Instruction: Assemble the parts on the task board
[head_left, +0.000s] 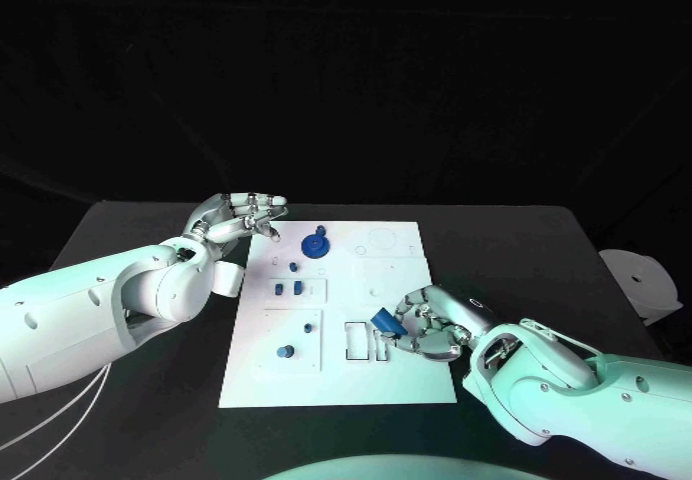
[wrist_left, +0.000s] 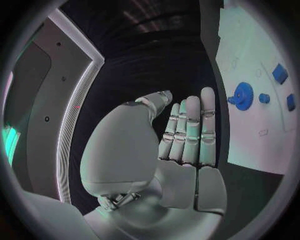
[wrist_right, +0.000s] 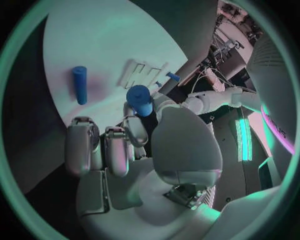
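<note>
The white task board (head_left: 339, 375) lies in the middle of the black table. My right hand (head_left: 430, 325) hovers over the board's near right part and pinches a blue part (head_left: 385, 320) just beside the rectangular slots (head_left: 365, 340). In the right wrist view the held blue part (wrist_right: 140, 100) sits between thumb and fingers, and a blue cylinder (wrist_right: 80, 85) lies on the board beyond. My left hand (head_left: 238, 215) is raised at the board's far left corner, holding nothing, its fingers (wrist_left: 187, 130) straight. A blue gear (head_left: 316, 243) stands on the far part of the board.
Several small blue pieces (head_left: 289, 288) sit in the board's left column, with one more (head_left: 286, 351) nearer me. A white object (head_left: 642, 280) rests at the table's right edge. Bare black table (head_left: 144, 240) lies left of the board.
</note>
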